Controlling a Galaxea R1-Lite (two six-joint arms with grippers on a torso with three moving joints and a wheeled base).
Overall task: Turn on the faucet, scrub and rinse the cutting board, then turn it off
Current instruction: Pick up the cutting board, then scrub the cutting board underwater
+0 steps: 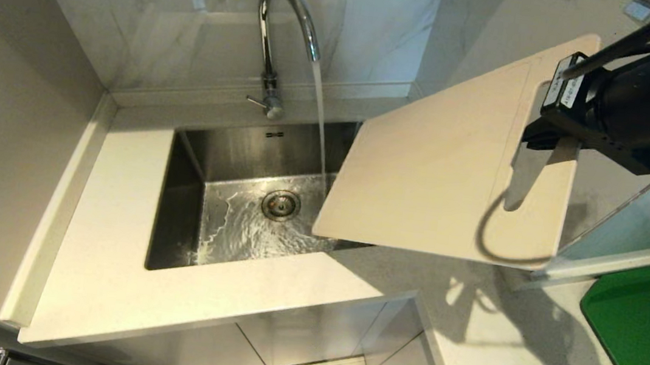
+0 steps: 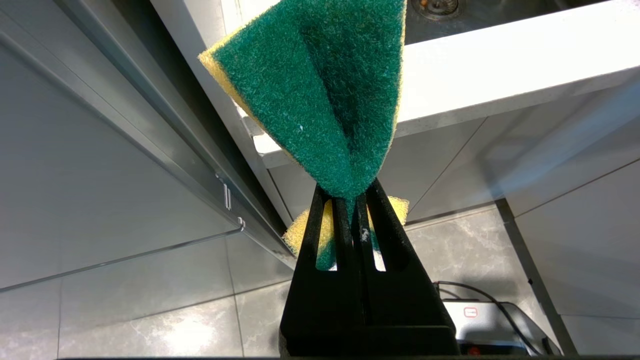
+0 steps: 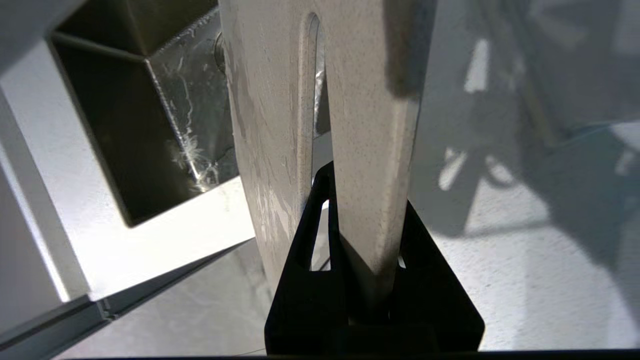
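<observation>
Because the right gripper (image 3: 367, 220) is clamped on the cutting board (image 1: 443, 165) at its slotted handle end, the board hangs tilted in the air at the sink's (image 1: 192, 167) right side, its far-left corner just beside the stream from the faucet (image 1: 277, 36), probably for wetting. The left gripper (image 2: 356, 200), by the cabinets, pinches a folded sponge (image 2: 320, 95), ready for scrubbing.

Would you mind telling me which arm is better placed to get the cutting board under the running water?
The right: its pincer grips the cutting board beside the faucet's stream, while the left pincer holds the sponge.
</observation>
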